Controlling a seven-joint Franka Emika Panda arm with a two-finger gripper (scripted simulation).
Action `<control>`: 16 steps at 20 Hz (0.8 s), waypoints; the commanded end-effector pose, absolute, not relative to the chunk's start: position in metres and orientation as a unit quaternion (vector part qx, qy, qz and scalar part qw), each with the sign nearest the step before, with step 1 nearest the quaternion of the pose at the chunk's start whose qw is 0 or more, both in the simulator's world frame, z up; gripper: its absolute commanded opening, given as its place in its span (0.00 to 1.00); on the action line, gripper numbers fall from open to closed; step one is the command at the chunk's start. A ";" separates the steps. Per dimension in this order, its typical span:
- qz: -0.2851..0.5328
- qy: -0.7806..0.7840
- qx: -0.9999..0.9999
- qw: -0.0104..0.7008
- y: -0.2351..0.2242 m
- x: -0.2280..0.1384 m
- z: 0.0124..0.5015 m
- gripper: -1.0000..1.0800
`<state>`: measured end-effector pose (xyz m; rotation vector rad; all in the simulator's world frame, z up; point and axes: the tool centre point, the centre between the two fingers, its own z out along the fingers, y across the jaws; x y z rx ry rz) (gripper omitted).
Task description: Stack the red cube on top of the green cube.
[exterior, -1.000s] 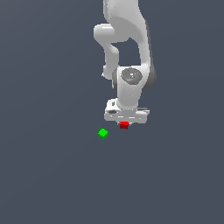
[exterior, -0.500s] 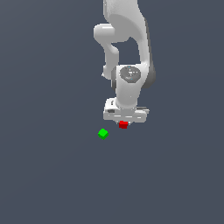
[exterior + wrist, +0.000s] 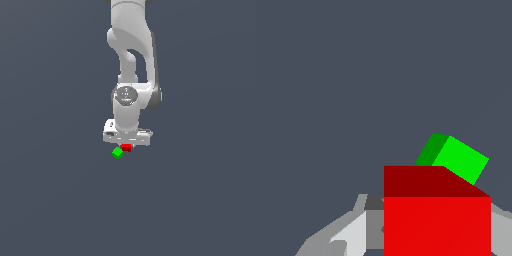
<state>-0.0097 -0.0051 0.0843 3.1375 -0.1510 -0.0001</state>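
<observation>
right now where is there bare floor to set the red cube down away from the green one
Nearly everywhere: the grey surface lies bare on both sides of the exterior view and below the cubes. The only crowded spot is under the claw, where the red cube it grips sits close beside the green cube.

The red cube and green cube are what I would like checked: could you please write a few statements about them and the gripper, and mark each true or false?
1. The red cube sits right under the gripper, between its fingers. True.
2. The green cube is stacked on top of the red cube. False: in the exterior view it lies beside the red cube, toward that view's left and a little lower.
3. The wrist view shows the red cube close up, with the green cube partly hidden behind it. True.
4. The gripper is closed on the green cube. False: the red cube is the one at the fingers.
5. Both cubes appear in the exterior view. True.
</observation>
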 end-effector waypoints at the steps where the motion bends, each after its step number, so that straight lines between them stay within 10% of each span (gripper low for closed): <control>1: 0.000 -0.048 0.999 0.000 -0.025 -0.007 0.075 0.00; 13: 0.000 -0.048 0.999 0.000 -0.050 -0.001 0.062 0.00; 14: 0.000 -0.048 0.999 0.000 -0.050 -0.001 0.062 0.96; 16: 0.000 -0.048 0.999 0.000 -0.050 -0.001 0.062 0.96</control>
